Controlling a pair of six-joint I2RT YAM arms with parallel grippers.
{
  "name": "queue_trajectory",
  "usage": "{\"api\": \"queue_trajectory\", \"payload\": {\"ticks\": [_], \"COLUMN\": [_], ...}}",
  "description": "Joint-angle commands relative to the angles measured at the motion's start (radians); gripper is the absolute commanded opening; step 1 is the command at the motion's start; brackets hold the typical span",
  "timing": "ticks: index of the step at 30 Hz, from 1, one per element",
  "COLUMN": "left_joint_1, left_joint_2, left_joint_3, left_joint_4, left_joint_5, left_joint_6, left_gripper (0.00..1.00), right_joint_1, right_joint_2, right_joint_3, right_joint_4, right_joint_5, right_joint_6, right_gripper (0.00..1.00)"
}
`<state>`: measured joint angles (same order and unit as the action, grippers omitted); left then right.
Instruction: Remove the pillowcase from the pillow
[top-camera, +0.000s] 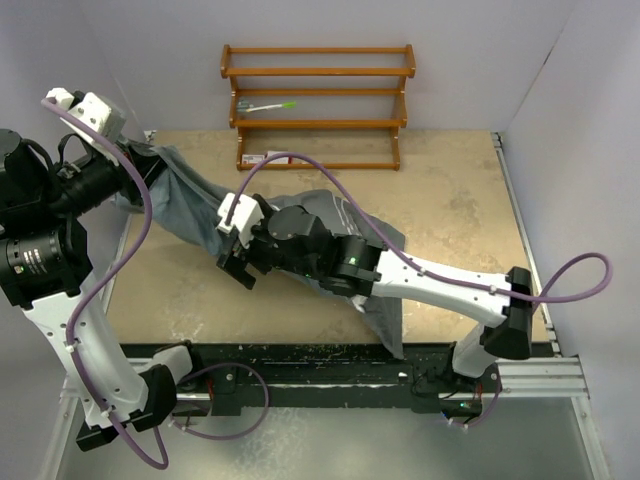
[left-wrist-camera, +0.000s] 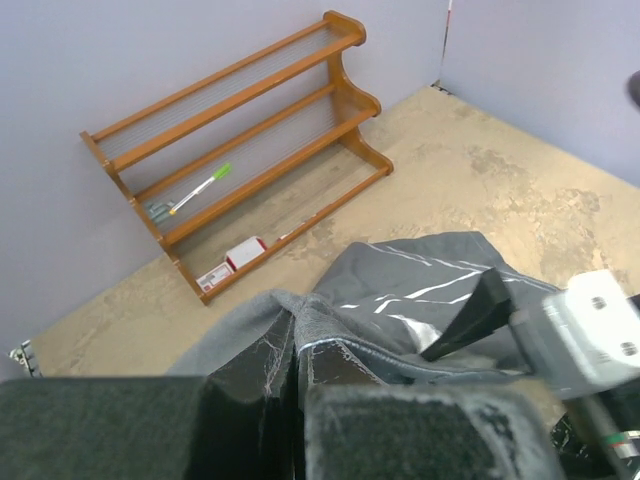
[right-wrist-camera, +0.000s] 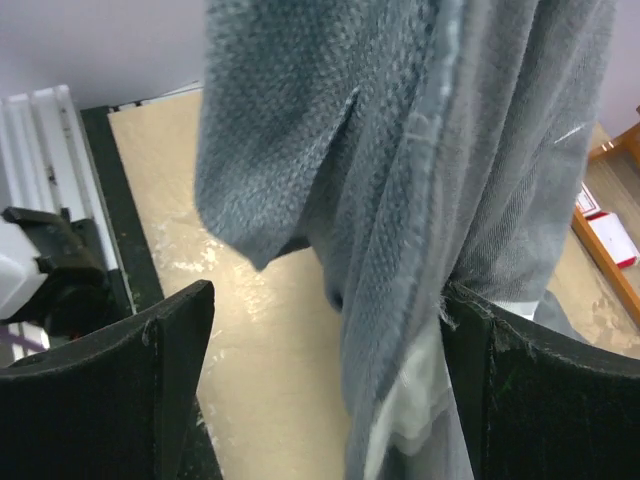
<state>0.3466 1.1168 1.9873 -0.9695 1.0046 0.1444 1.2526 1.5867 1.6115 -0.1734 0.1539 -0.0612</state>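
Note:
The dark grey pillowcase (top-camera: 190, 205) stretches from the far left corner to the table's middle and passes under my right arm. My left gripper (top-camera: 150, 160) is raised at the far left, shut on a bunched edge of the pillowcase (left-wrist-camera: 420, 275), as the left wrist view (left-wrist-camera: 290, 350) shows. My right gripper (top-camera: 236, 270) is open at the table's middle. In the right wrist view (right-wrist-camera: 325, 390) blue-grey pillowcase fabric (right-wrist-camera: 400, 150) hangs between the jaws, against the right finger (right-wrist-camera: 540, 390). A small white patch (right-wrist-camera: 405, 410) shows under it. The pillow is otherwise hidden.
A wooden rack (top-camera: 318, 105) stands against the back wall, holding a green and white pen (top-camera: 268, 106) and a small red and white box (top-camera: 255, 158). The tan table (top-camera: 450, 200) has white walls on three sides and a metal rail along its right edge.

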Motion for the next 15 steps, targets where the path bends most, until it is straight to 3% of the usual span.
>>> {"api": "queue_trajectory", "payload": {"ticks": [1,5,8,12,15], "left_joint_1": [0.001,0.001,0.0,0.0,0.0], "left_joint_2": [-0.013,-0.013,-0.007,0.001,0.006], "left_joint_3": [0.057,0.063,0.079,0.102,0.117], "left_joint_4": [0.071,0.081,0.08,0.094,0.096], "left_joint_5": [0.068,0.068,0.065,0.054,0.056], "left_joint_6": [-0.053,-0.06,-0.051,-0.056,-0.061], "left_gripper": [0.0,0.0,0.0,0.0,0.0], "right_joint_1": [-0.008,-0.046,-0.121,-0.148,-0.149], "right_joint_2": [0.04,0.087,0.071,0.018,-0.02], "right_joint_3": [0.044,0.06,0.039,-0.008,-0.047], "right_joint_4": [0.14,0.146,0.156,0.131,0.059], "right_joint_5": [0.083,0.103,-0.019,-0.048,-0.066], "right_joint_6": [-0.031,-0.033,0.038,-0.034,-0.072], "right_gripper": [0.89,0.7,0.64,0.9,0.96]}}
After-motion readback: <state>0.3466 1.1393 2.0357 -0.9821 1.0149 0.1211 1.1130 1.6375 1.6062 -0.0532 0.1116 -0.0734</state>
